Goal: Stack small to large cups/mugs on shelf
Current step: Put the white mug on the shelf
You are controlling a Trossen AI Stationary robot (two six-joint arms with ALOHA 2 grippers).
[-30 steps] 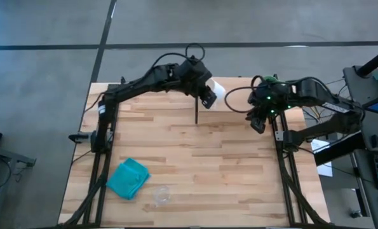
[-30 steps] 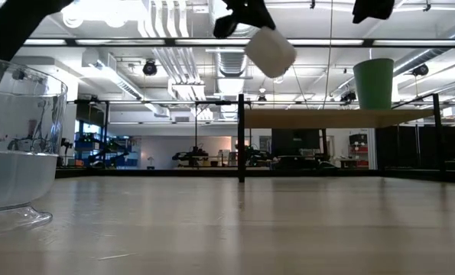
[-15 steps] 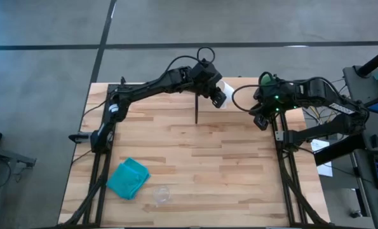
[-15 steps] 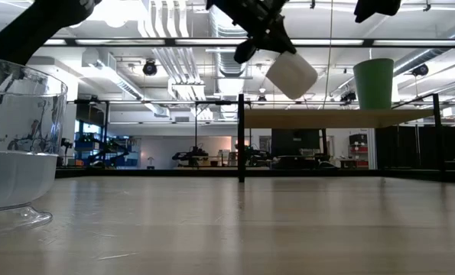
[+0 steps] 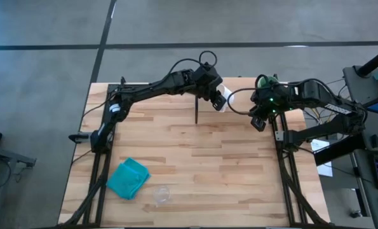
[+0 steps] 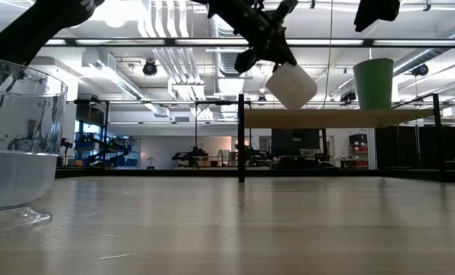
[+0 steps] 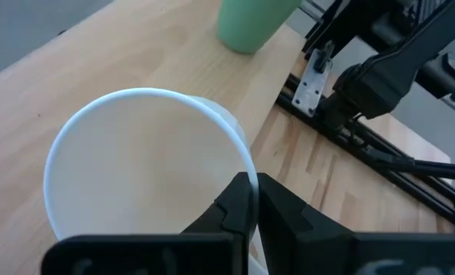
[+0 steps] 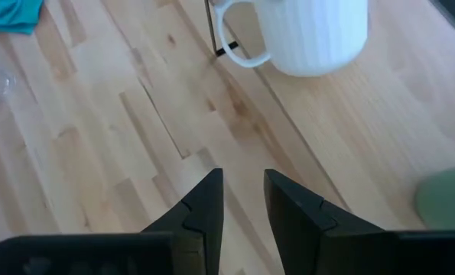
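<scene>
White mug [image 6: 291,85] hangs tilted in the air above the shelf [image 6: 342,118] in my low view, not touching the board as far as I can tell. My left gripper [image 5: 215,95] holds it: in the left wrist view the two dark fingers [image 7: 238,205] pinch the mug's rim [image 7: 147,164], one inside the mouth and one outside, with the pale inside of the mug facing the camera. From above I see the left arm stretched across the far edge of the table [image 5: 195,172], with the mug [image 5: 222,97] just past the gripper.

On the shelf the green cup [image 6: 374,83] stands upright toward the right-hand end, well apart from the mug; it also shows at the edge of the left wrist view [image 7: 251,23] and the right wrist view [image 8: 445,197].

My right gripper [image 5: 258,117] hovers near the shelf's right end, holding nothing. In the right wrist view its fingers [image 8: 200,210] stand a narrow gap apart over the light wood, and the mug [image 8: 307,30] with its handle shows beyond them.

Near the table's front edge, the clear cup [image 5: 161,194] sits just beside the teal cloth [image 5: 128,177]. The clear cup looms large at the left of my low view [image 6: 17,141].
</scene>
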